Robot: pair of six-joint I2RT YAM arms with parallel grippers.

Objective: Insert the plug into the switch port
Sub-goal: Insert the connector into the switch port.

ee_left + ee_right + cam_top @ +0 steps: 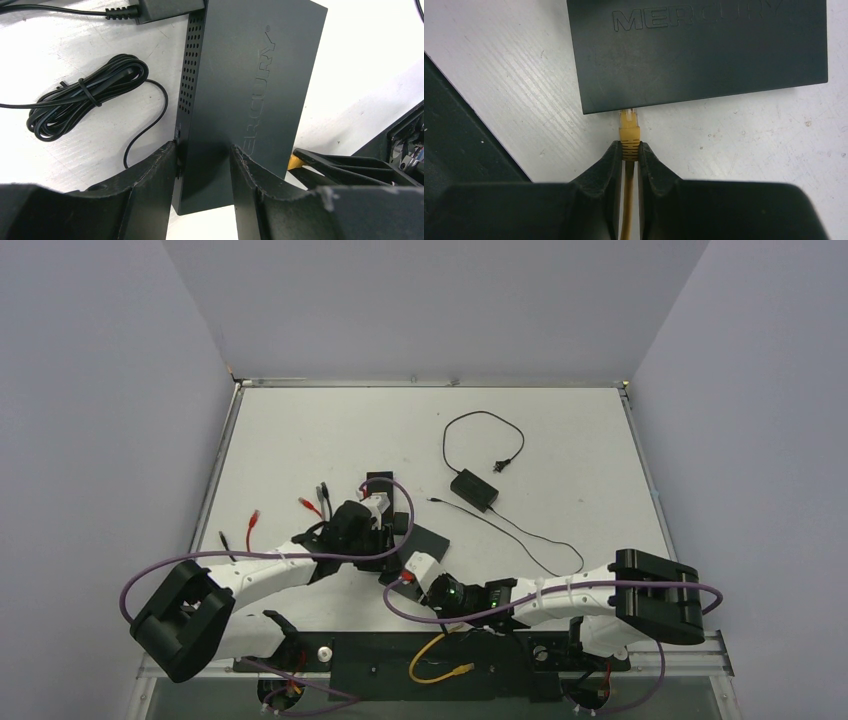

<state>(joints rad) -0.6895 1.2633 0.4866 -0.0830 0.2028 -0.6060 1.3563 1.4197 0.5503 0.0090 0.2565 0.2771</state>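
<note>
The dark Mercury switch [250, 75] lies flat on the white table [560, 440]. It also shows in the top view [428, 540] and the right wrist view [704, 45]. My left gripper [204, 150] is part open at its near left corner. One finger [150, 185] presses the vented side and the other [255, 190] lies over the top face. My right gripper [629, 146] is shut on the yellow plug [629, 131]. The plug's tip touches the switch's near edge. The ports are hidden under that edge. The yellow cable [626, 210] trails back between the fingers.
A black power adapter [473, 488] with a looped cord lies at the back right. A coiled black cable [80, 95] lies left of the switch. Red-tipped cables [252, 525] lie at the left. The yellow cable [440, 665] loops over the black base plate in front.
</note>
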